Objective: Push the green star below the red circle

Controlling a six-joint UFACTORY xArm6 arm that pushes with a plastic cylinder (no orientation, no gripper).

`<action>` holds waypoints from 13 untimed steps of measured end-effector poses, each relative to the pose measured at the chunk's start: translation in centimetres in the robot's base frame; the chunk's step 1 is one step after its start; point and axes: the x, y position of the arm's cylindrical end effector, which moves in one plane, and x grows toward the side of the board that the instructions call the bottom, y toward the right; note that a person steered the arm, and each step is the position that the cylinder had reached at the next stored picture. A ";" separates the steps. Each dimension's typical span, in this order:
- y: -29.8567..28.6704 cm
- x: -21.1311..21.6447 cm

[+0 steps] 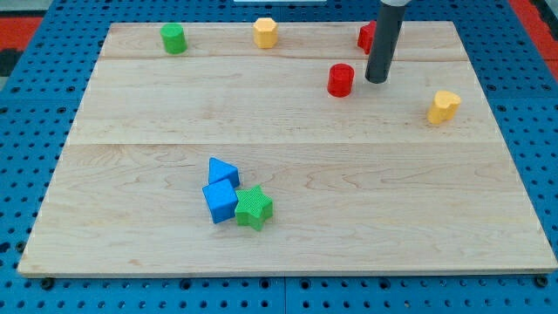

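Note:
The green star [254, 208] lies low on the board, left of the middle, touching the blue cube [221, 201]. The red circle [341, 80] is a short red cylinder near the view's top, right of the middle. My tip [377, 80] rests on the board just to the right of the red circle, a small gap apart, and far up and right of the green star. The dark rod rises from it out of the view's top.
A blue triangle [222, 171] sits just above the blue cube. A green cylinder [173, 38] and a yellow hexagon [265, 32] stand along the top edge. Another red block [366, 37] is partly hidden behind the rod. A yellow block [443, 106] lies at the right.

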 end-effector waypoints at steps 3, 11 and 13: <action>-7.8 18.0; -14.7 23.9; -6.1 21.8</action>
